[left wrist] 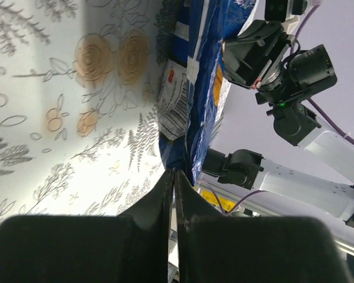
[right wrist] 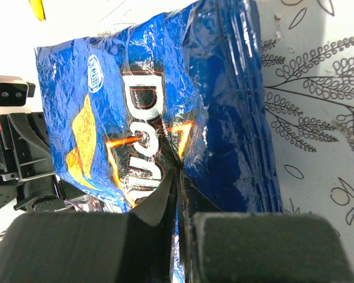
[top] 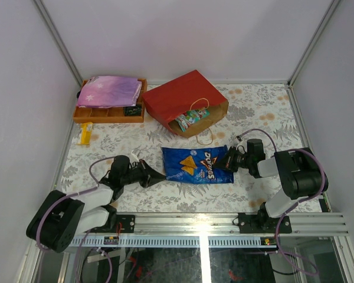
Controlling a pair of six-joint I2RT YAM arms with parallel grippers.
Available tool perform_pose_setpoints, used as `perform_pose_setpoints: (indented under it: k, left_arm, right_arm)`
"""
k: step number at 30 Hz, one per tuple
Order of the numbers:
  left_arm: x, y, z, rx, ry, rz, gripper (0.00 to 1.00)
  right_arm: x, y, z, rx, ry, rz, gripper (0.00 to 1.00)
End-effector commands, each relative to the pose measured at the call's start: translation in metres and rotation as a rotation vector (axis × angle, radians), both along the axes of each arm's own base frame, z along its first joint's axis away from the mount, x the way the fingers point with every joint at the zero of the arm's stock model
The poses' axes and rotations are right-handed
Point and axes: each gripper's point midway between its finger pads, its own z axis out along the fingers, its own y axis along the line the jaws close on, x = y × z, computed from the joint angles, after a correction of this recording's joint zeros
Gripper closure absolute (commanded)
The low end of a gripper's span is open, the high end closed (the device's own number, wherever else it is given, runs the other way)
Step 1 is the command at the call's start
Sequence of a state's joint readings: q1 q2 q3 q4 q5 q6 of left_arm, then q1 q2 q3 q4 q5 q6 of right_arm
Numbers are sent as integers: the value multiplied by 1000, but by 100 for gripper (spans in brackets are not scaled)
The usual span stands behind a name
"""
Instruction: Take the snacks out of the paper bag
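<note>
From above: shows the large blue glossy Doritos chip bag already out, flat on the floral-patterned table, stretched between the left claw and the right claw. Puts the red paper gift bag on its side well beyond both claws, mouth turned toward them, with a small green glossy packet poking from the opening; cannot tell what else hides inside. Counts one snack done, then, and at least one left, probably more. Shows both arms low and folded, wrists aimed inward at each other across the chip bag. Far beyond the left claw, picks out an orange wooden compartment tray under a pink-purple starry pouch

From the left wrist: shows the black fingers pressed together, only a thin seam between, tips right at the chip bag's near corner; cannot tell whether a sliver of foil is nipped there. Places the right arm straight ahead, just past the bag

From the right wrist: shows jaws clamped on the chip bag, foil puckering in creases toward the tips. Places the left claw beyond the bag's far edge
</note>
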State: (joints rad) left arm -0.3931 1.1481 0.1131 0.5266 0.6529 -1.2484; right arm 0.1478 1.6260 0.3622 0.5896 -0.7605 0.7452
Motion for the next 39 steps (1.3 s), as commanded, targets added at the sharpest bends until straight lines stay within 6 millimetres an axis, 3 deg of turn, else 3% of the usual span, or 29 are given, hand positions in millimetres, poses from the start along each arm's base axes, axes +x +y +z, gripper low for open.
perform_pose_setpoints:
  k: [1,7,17,20,21,24,25,27,30,33,39]
  left_arm:
    - [-12,14,-27,108,36,30,100]
    - [-17,36,-46,257,65,98,100]
    - [-24,50,-49,286,74,169,100]
    - [-22,47,-41,257,41,161,100]
    - [-21,44,-37,240,25,156,93]
    - [-15,33,-16,158,-57,124,30]
    - [-14,28,-7,122,-84,108,17]
    - [-12,22,4,79,-119,83,8]
    - [-13,15,8,53,-131,32,14]
    - [-17,7,3,38,-119,-12,37]
    - [-23,-3,-6,22,-90,-39,41]
  right_arm:
    - [-2,-8,-18,-52,44,-33,100]
    - [0,-12,-20,-72,53,-59,100]
    - [2,-23,-25,-100,77,-133,100]
    - [2,-22,-24,-96,76,-129,100]
    - [2,-22,-24,-94,76,-128,100]
    - [2,-21,-23,-86,73,-125,100]
    - [2,-20,-23,-84,74,-123,100]
    - [2,-20,-23,-83,73,-122,100]
    - [2,-20,-22,-78,74,-122,100]
    - [3,-19,-21,-76,71,-122,100]
    - [2,-20,-21,-78,72,-121,100]
